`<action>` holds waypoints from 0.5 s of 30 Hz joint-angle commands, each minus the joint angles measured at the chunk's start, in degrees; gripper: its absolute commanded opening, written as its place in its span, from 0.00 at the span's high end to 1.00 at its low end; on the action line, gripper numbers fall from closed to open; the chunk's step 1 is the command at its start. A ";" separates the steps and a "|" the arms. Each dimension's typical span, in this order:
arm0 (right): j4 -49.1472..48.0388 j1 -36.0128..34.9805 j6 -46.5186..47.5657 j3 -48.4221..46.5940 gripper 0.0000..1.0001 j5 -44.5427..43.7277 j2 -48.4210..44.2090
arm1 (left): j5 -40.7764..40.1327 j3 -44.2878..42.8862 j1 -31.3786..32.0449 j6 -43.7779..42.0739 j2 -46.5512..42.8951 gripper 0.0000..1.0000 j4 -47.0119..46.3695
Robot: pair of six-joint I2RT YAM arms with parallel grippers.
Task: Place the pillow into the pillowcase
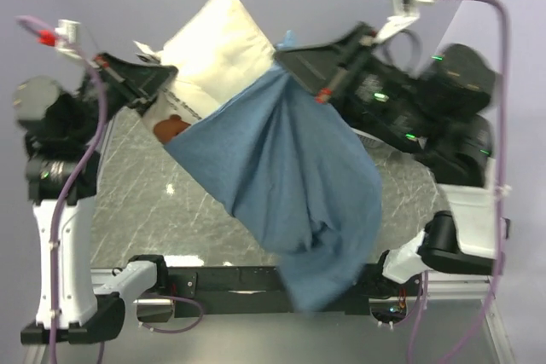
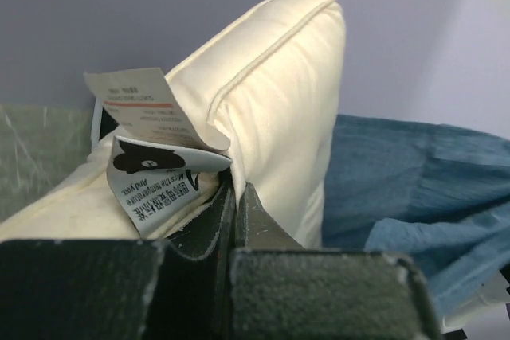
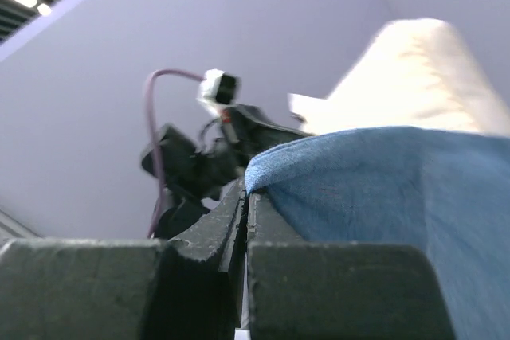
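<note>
The cream-white pillow [image 1: 217, 49] hangs in the air, tilted, its lower part inside the dusty-blue pillowcase [image 1: 290, 185]; a brown bear print shows near the case's mouth. My left gripper [image 1: 166, 74] is shut on the pillow's upper left edge, beside its paper tags [image 2: 155, 149]; the pillow [image 2: 279, 101] fills the left wrist view. My right gripper [image 1: 286, 55] is shut on the pillowcase's upper rim [image 3: 263, 174]. The case droops down past the table's near edge.
The grey marbled table [image 1: 128, 193] lies under the hanging fabric. The arm bases and a black rail [image 1: 222, 279] run along the near edge. Purple cables [image 1: 499, 83] loop beside both arms. A lilac wall is behind.
</note>
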State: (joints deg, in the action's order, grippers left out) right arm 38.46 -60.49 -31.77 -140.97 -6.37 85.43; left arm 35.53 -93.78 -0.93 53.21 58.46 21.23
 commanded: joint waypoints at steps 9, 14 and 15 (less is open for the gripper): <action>-4.27 10.84 -4.96 4.93 1.00 10.14 6.31 | -3.18 5.07 4.53 -0.48 0.78 0.99 -3.91; 0.39 7.23 -3.74 -5.36 1.00 11.30 14.67 | -15.47 8.25 13.31 -9.07 4.12 0.99 4.60; 0.30 7.31 -3.48 -5.46 1.00 10.77 14.16 | -17.66 11.83 13.32 -9.70 3.69 0.99 4.61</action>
State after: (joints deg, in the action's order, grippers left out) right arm 44.73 -51.42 -35.24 -140.05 2.11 99.29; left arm 26.37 -87.18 8.69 48.12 61.76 24.95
